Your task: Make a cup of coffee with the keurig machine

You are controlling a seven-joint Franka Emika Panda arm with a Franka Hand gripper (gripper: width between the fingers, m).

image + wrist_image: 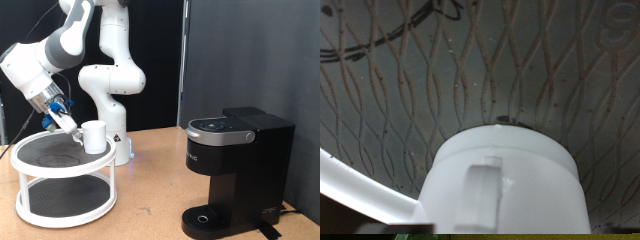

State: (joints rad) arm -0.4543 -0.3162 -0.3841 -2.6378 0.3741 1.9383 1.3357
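The cup (95,136) is a small white mug standing upright on the top tier of a white two-tier rack (28,166) at the exterior view's left. My gripper (68,124) hangs tilted just to the left of the cup, close to it, with the cup's handle between its fingers. In the wrist view the cup (505,185) fills the lower middle with its handle facing the camera, and my fingertips just show at the bottom edge. The keurig machine (235,170) is black and stands at the exterior view's right with its lid shut and nothing on its round drip base.
The rack's top tier is dark mesh (470,70) with a white rim (360,192). The arm's white base (112,110) stands behind the rack. A dark curtain backs the wooden table (150,210).
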